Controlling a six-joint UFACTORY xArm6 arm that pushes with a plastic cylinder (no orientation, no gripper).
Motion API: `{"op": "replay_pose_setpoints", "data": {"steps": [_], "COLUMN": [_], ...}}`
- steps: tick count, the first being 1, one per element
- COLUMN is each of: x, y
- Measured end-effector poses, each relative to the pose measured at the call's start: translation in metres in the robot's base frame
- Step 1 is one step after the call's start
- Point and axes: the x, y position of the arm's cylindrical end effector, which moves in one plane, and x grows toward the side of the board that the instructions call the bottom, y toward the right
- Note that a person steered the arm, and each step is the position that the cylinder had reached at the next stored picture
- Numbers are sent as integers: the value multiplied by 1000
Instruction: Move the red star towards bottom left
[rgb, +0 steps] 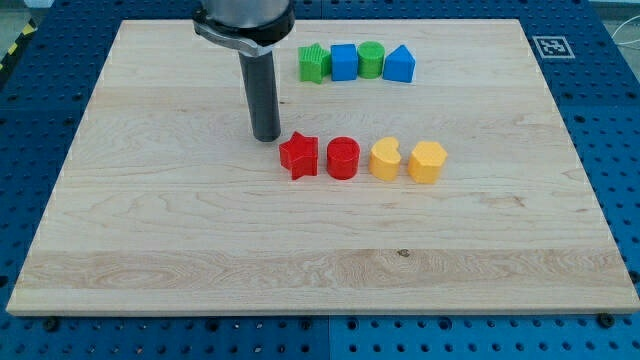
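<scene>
Eight blocks sit on the surface (150, 220): two green, two blue, two red, two yellow. The rod stands upright, my tip (266, 137) just beside the red star (299, 155), at its ten o'clock. The tool has no jaws. The star, mid-surface, shows no long axis.

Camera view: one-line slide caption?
My tip rests just upper-left of the red star block on the wooden board.

Eight small coloured blocks on one wooden tabletop (150, 230):
- red: two, star (299, 155), cylinder (343, 157)
- yellow: two (384, 159) (427, 161)
- green: two (314, 63) (371, 59)
- blue: two (343, 62) (400, 64)
</scene>
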Motion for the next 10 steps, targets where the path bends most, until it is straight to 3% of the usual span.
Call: {"op": "replay_pose_setpoints", "data": {"steps": [2, 3, 5, 8, 10], "x": [-10, -10, 21, 25, 28], "y": [64, 64, 83, 15, 3]}}
